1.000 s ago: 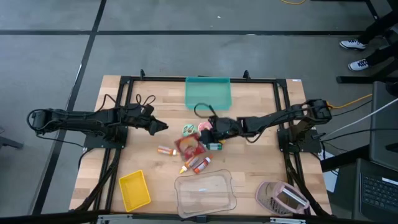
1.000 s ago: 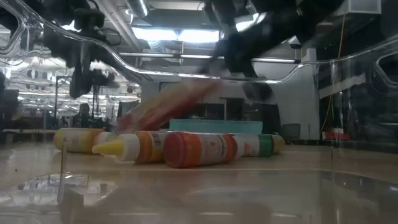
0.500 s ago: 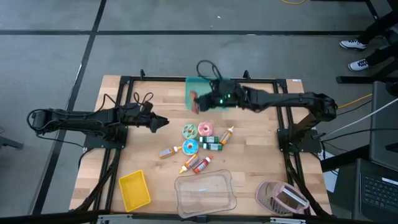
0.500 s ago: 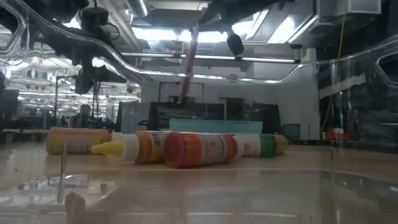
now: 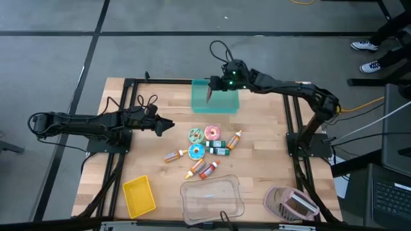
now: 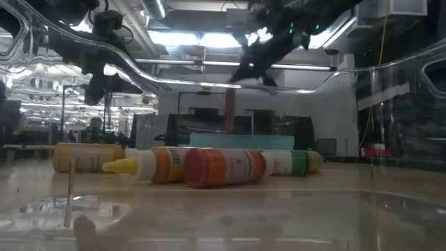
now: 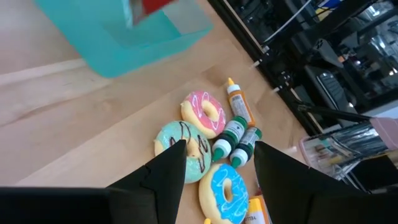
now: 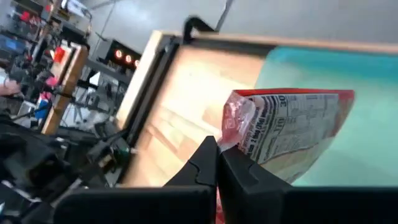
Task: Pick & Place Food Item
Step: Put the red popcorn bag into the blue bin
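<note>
A red snack bag (image 5: pixel 209 94) with printed white panels (image 8: pixel 292 127) hangs over the teal tray (image 5: pixel 221 101) at the table's far middle. My right gripper (image 5: pixel 216 85) is above the tray and shut on the bag. In the low view the bag (image 6: pixel 229 111) shows as a narrow red strip below that gripper (image 6: pixel 252 64). My left gripper (image 5: pixel 169 126) waits open at the table's left, pointing at the donuts (image 7: pixel 203 115) in the middle. My right gripper pinches the bag's crimped end (image 8: pixel 235 127) between its two shut fingers (image 8: pixel 202 163). The fingers slant down from the table's right side. The bag hangs below them, edge-on in the low view, lifted clear above the teal tray.
Three donuts (image 5: pixel 204 141) and several small bottles (image 5: pixel 205 168) lie in the table's middle. A yellow tray (image 5: pixel 139 196), a clear container (image 5: pixel 212 200) and a pink object (image 5: pixel 292 204) sit along the near edge. Black frame rails (image 5: pixel 292 115) run along both sides.
My right gripper has carried the red bag up from the pile in the table's middle and toward the far edge, ending over the teal tray. The bag, first lying among the items, now hangs clear below the fingers.
</note>
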You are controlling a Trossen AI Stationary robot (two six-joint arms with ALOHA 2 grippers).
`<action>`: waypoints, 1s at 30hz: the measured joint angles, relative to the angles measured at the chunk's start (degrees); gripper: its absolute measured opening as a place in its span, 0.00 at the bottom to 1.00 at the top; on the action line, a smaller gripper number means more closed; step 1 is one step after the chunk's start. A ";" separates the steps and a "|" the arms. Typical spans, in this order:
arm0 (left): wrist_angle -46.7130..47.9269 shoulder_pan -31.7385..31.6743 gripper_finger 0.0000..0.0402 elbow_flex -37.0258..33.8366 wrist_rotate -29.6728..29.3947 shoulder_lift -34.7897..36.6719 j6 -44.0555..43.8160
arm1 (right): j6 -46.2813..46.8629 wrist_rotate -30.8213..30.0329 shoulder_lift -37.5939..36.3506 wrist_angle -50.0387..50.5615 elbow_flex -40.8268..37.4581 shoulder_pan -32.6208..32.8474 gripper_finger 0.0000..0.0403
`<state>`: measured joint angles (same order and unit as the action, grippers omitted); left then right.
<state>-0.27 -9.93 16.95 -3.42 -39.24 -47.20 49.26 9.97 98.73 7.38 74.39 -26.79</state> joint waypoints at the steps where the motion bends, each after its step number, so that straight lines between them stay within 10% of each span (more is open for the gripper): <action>1: 0.02 0.00 0.45 0.00 -0.38 0.00 0.00 | 0.47 1.24 1.29 -0.68 0.00 -0.13 0.00; 30: 1.64 -0.03 0.45 0.00 -3.67 -0.02 -3.08 | -5.69 10.60 6.24 0.68 -0.04 -6.21 0.06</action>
<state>1.37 -9.97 16.95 -7.10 -39.27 -50.28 43.57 20.57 104.97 8.05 74.35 -33.00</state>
